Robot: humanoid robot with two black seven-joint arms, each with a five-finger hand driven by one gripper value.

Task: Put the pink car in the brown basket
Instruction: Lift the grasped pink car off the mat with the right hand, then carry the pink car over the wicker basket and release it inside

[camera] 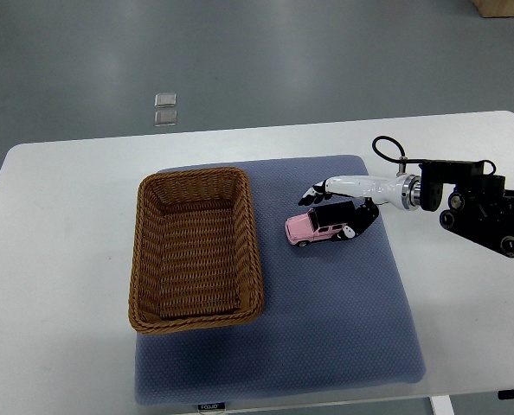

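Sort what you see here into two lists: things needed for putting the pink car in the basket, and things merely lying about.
Needed: pink car; brown basket, nothing in it; right hand, at the car.

Lying about: blue mat; white table; two small clear pieces on the floor.

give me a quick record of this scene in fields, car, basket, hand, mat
car: pink car, black roof, on its wheels on the mat, right of the basket, not in it
basket: brown basket, holds nothing, on the mat's left part
hand: right hand at the car's roof and rear, fingers reaching over it; a full grasp cannot be told
mat: blue-grey mat on a white table
left arm: not in view
task state: car not yet in the basket
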